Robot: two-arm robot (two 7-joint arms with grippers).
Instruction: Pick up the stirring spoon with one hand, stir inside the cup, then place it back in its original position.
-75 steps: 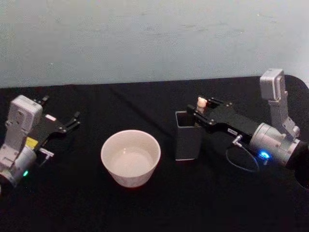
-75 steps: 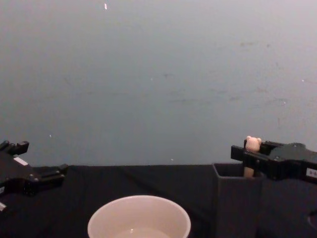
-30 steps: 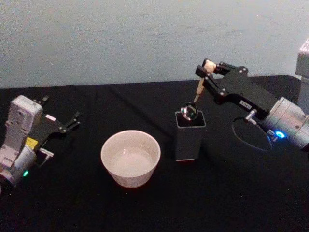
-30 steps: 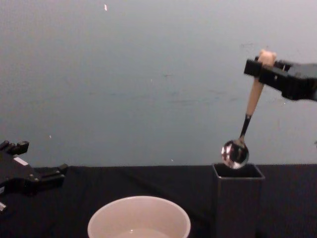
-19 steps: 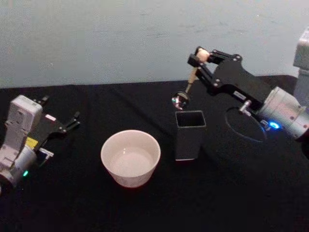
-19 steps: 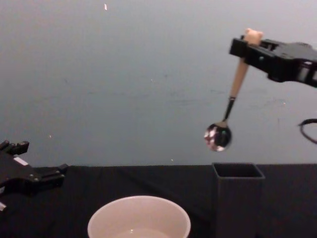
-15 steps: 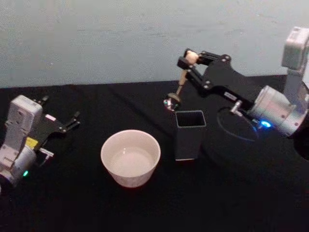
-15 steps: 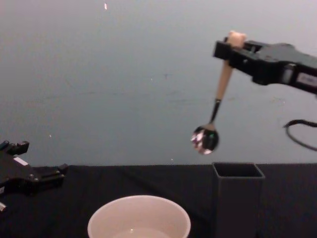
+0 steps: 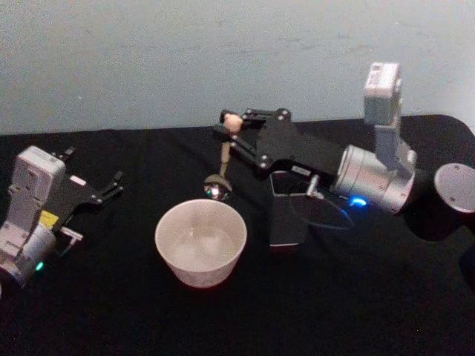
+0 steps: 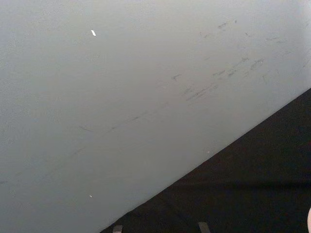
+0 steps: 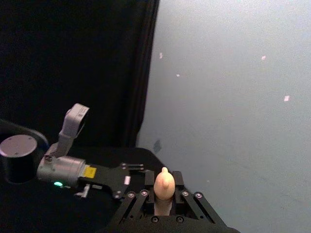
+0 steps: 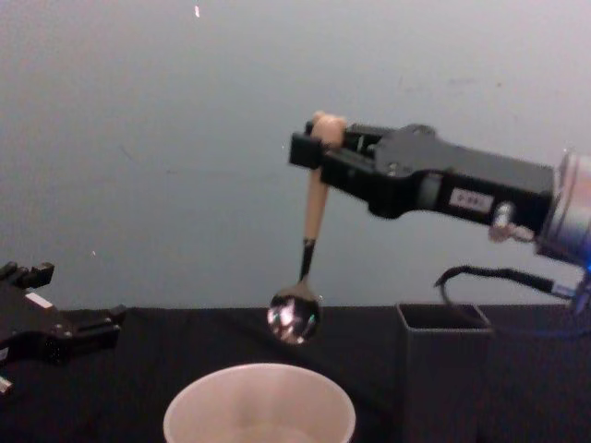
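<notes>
Nearest, the cream cup [image 9: 194, 268] sits on the black cloth, and the stirring spoon [image 9: 223, 163] hangs just above its far rim, bowl down, not yet inside. The right gripper [image 9: 233, 127] pinches the beige handle under the bear head, and below it, to the right of the cup, stands the dark grey holder [image 9: 285, 222]. To stir well, I would bring the bowl over the cup's middle, lower it straight and circle gently, clear of the thin wall so the cup does not slide. The left gripper [image 9: 93, 166] rests parked at the left, fingers spread. Half a second ago the spoon hung beside the holder's mouth; it has since swung left to the cup.
</notes>
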